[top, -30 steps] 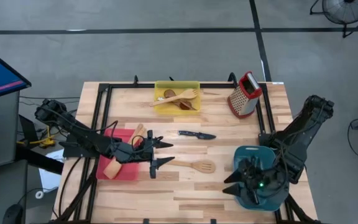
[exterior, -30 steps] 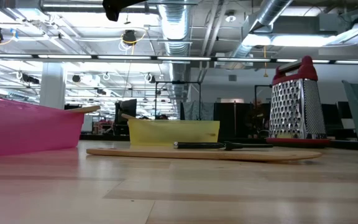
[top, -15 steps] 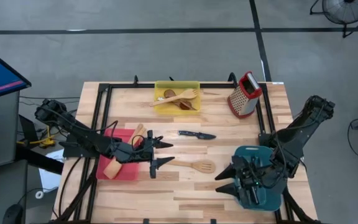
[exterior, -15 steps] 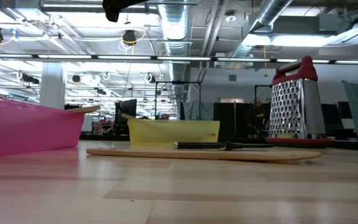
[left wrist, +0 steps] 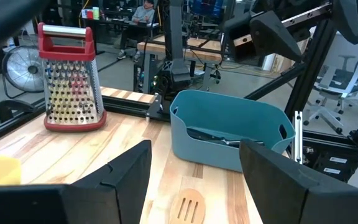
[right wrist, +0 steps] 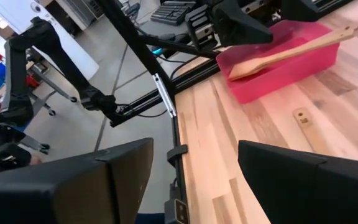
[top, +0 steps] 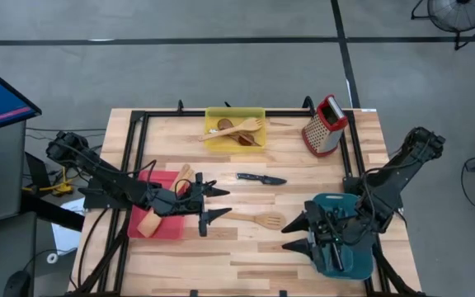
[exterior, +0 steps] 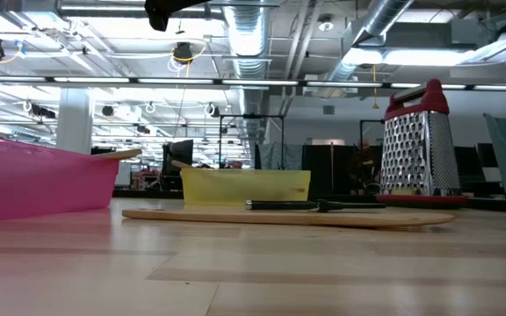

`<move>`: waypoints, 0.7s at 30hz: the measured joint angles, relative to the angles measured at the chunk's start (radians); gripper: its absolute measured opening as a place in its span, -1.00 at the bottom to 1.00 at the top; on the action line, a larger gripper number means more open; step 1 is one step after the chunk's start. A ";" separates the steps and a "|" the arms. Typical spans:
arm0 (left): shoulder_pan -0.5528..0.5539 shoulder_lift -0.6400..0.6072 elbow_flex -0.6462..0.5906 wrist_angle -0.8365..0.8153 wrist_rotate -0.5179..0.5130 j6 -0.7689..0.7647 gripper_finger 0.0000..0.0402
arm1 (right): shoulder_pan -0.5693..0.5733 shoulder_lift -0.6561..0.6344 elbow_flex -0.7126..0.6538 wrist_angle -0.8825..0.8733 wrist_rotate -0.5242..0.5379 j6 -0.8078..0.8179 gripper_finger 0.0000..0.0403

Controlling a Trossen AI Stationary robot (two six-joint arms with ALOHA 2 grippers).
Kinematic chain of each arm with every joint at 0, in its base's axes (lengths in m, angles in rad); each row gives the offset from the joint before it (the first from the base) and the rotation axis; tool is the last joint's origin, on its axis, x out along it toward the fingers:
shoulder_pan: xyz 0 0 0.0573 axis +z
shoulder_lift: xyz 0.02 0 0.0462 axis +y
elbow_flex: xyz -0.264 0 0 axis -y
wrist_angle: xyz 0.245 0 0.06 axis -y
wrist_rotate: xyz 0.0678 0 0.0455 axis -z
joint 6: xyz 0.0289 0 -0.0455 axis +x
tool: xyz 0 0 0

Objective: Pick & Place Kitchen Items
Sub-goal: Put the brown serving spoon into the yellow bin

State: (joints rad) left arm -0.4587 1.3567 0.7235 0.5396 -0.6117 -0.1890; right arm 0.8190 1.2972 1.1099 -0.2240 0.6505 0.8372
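A pale slotted turner (top: 267, 220) lies flat on the table between my two grippers; its head shows in the left wrist view (left wrist: 188, 206). A black-handled knife (top: 261, 178) lies flat farther back. My left gripper (top: 212, 205) is open and empty by the red bin (top: 159, 224), which holds a pale spatula (top: 162, 204). My right gripper (top: 296, 235) is open and empty at the left side of the teal bin (top: 355, 262). The teal bin holds a knife (left wrist: 216, 136). The yellow bin (top: 235, 142) holds wooden utensils (top: 236, 129).
A red-topped metal box grater (top: 325, 124) stands at the far right of the table. Black frame rails run along the table's left (top: 130, 157), far and right sides. Bare wood lies in front of the turner toward the near edge (top: 246, 256).
My right gripper has moved from above the teal bin toward the table's left, out past the bin's left side toward the slotted turner. It stays open. Nothing else has moved.
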 joint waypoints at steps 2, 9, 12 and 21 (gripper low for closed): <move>0.000 0.000 0.000 0.000 0.000 0.000 0.13 | -0.012 0.000 0.000 -0.009 -0.002 -0.005 0.21; 0.000 0.000 0.000 0.000 0.000 0.000 0.15 | -0.093 0.012 0.000 -0.139 0.003 -0.011 0.21; 0.000 0.000 0.000 -0.001 0.000 0.000 0.15 | -0.143 0.061 -0.003 -0.161 0.000 -0.093 0.21; 0.000 0.000 0.000 -0.021 0.000 0.000 0.15 | -0.226 0.252 -0.001 -0.125 -0.022 -0.265 0.21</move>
State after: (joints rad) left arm -0.4587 1.3567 0.7231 0.5189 -0.6117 -0.1889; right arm 0.5927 1.5493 1.1091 -0.3486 0.6289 0.5724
